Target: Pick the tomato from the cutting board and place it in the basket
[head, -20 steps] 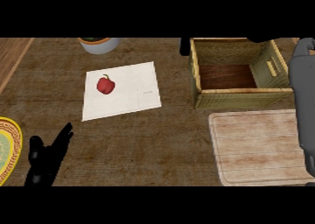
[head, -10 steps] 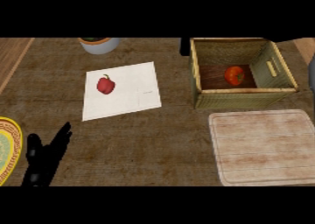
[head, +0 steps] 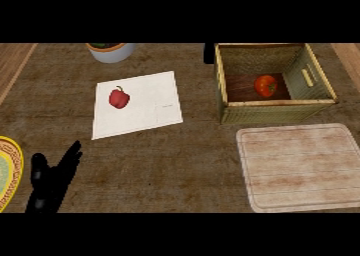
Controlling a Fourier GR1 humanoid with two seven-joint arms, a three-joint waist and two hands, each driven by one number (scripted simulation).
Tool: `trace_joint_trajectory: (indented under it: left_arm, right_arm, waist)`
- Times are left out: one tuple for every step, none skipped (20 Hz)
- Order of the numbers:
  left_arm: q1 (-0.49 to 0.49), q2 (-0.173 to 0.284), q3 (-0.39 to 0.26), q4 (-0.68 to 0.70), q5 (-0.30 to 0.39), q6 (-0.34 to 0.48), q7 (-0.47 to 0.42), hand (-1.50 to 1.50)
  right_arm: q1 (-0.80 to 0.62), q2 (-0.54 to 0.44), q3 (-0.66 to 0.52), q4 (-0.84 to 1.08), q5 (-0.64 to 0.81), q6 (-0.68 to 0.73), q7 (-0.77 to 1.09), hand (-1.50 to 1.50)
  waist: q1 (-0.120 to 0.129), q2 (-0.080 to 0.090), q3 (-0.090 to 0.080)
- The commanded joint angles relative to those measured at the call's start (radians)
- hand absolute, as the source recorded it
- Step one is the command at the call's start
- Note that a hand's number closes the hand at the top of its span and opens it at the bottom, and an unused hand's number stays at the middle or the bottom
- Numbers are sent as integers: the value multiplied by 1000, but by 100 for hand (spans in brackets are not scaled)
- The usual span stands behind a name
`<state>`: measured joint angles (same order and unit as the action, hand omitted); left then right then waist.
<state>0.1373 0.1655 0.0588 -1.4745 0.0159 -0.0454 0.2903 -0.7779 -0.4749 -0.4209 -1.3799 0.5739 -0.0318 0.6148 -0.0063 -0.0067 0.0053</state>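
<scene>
1. Tomato (head: pixel 266 85) lies inside the basket (head: pixel 275 111), on its dark floor, a little right of the floor's middle and close to the right wall. Nothing touches it from above.
2. Counter (head: pixel 183 150), the biggest thing in view, is brown and worn, with paler wooden strips along its left and right edges.
3. Cutting board (head: pixel 305 167) lies flat at the lower right, just in front of the basket, pale with a groove round its rim. Its top is bare.
4. Basket is woven, square and open-topped, with a slot handle in its right wall. It stands at the upper right, its front wall near the board's far edge. A small dark shape shows at its upper left corner; I cannot tell what it is.
5. White sheet (head: pixel 137 104) lies tilted on the counter left of the basket, well apart from it.
6. Plate (head: pixel 4 175), yellow with a patterned rim, is cut off by the left edge of the view, just beside the left hand.
7. Left hand (head: pixel 51 182) shows at the lower left, black, fingers straight and released, pointing up the counter and grasping nothing. It rests well apart from the basket and tomato.
8. Pot (head: pixel 110 51), pale and round, sits at the top edge, beyond the sheet, half out of view.
9. Red pepper (head: pixel 119 97) lies on the sheet's left part, stem upward in the view.
10. Right hand is out of view.
</scene>
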Motion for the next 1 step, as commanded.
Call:
trace_joint_trajectory:
  left_arm:
    - [-18,-9,8,64,-4,1,4,0]
  right_arm:
    - [62,-69,-80,-34,-76,41,-2,-150]
  waist:
    - [1,5,-5]
